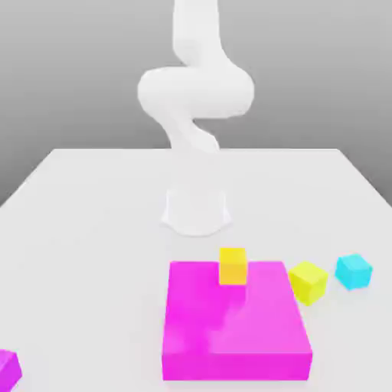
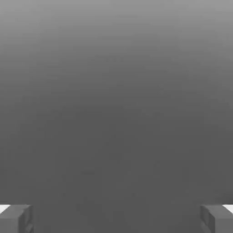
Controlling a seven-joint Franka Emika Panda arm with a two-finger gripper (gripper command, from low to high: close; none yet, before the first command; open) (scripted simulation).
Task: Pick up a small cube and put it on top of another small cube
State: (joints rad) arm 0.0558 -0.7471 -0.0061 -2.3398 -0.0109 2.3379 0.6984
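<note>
The small cube (image 1: pixel 308 282) is lemon-yellow and sits on the white table, just off the exterior view's right side of a big magenta block (image 1: pixel 233 329). A cyan cube (image 1: pixel 353 271) of about the same size rests a short way further to the right, apart from it. In the hand view my gripper (image 2: pixel 116 219) is open, its grey fingertips (image 2: pixel 16 218) stand far apart and nothing lies between them. That view faces plain grey background. The white arm (image 1: pixel 195 92) rises from its base and runs up past the exterior view's top edge.
An orange-yellow cube (image 1: pixel 233 266) stands on the far edge of the magenta block. The arm's white base (image 1: pixel 197 210) sits behind the block. A small magenta piece (image 1: pixel 8 367) shows at the exterior view's lower left. The white table (image 1: pixel 92 230) spreads wide on both sides.
</note>
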